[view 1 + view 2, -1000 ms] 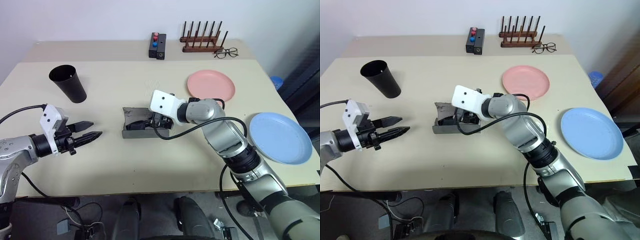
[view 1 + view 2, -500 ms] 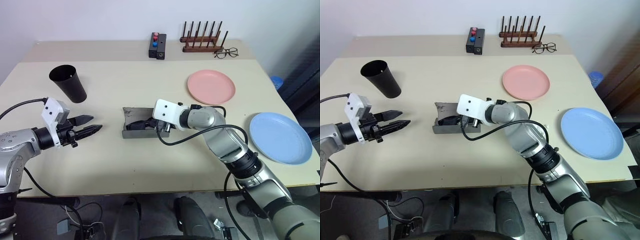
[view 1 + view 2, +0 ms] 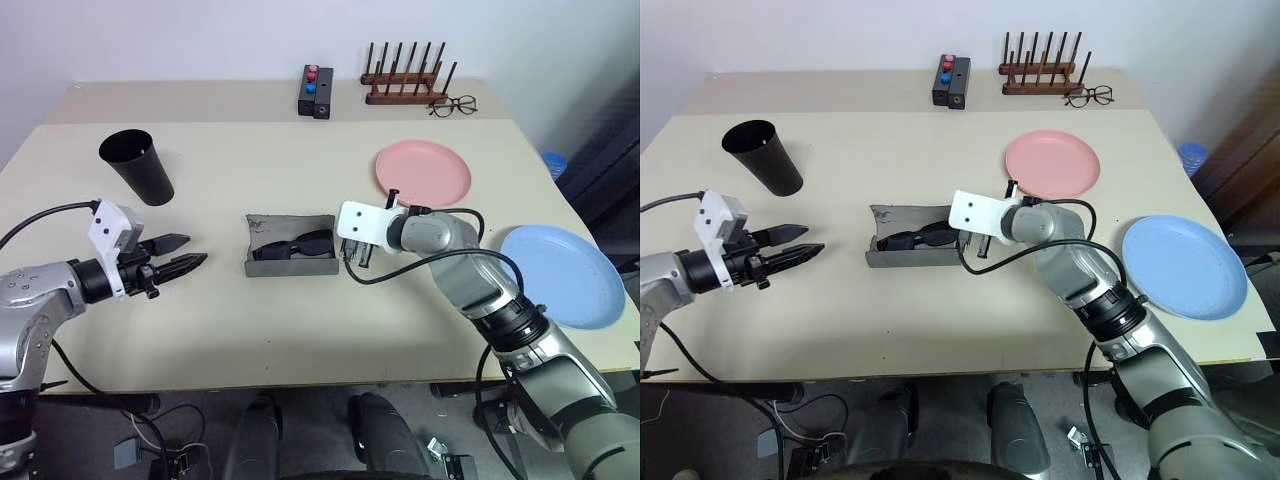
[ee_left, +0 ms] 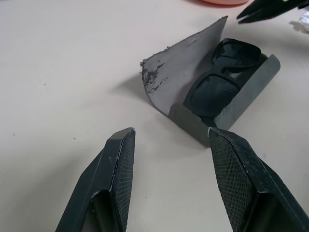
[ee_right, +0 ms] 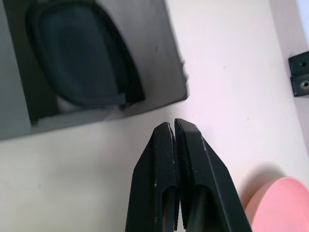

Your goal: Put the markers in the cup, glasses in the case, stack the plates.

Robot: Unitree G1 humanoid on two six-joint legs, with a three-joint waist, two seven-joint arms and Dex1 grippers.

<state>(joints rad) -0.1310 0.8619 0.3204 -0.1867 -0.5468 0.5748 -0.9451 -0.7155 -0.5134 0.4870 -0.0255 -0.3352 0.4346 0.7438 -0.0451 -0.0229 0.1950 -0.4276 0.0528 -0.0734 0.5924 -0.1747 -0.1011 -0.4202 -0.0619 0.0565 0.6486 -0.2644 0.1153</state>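
Sunglasses [image 3: 292, 245], one black-framed pair with dark lenses, lie inside the one grey case [image 3: 290, 268], which sits open near the middle of the beige bench [image 3: 300, 330] with its lid standing up along the back long side. Two plates rest apart on the right half of the bench: a salmon pink plate [image 3: 423, 173] farther back and a light blue plate [image 3: 561, 275] near the right edge. One tall black cup [image 3: 137, 167] stands upright at the back left, well apart from the case. The right gripper [image 3: 352, 258] is just beside the case's right end, its two fingers [image 5: 188, 159] pressed together with nothing between them. The left gripper [image 3: 180, 254] hovers over the bench left of the case, its two fingers [image 4: 120, 169] spread moderately and empty. At the rear stand one small black box with red and blue buttons [image 3: 314, 91], one wooden peg rack [image 3: 404, 82], and one pair of clear-lens eyeglasses [image 3: 452, 104] beside the rack.
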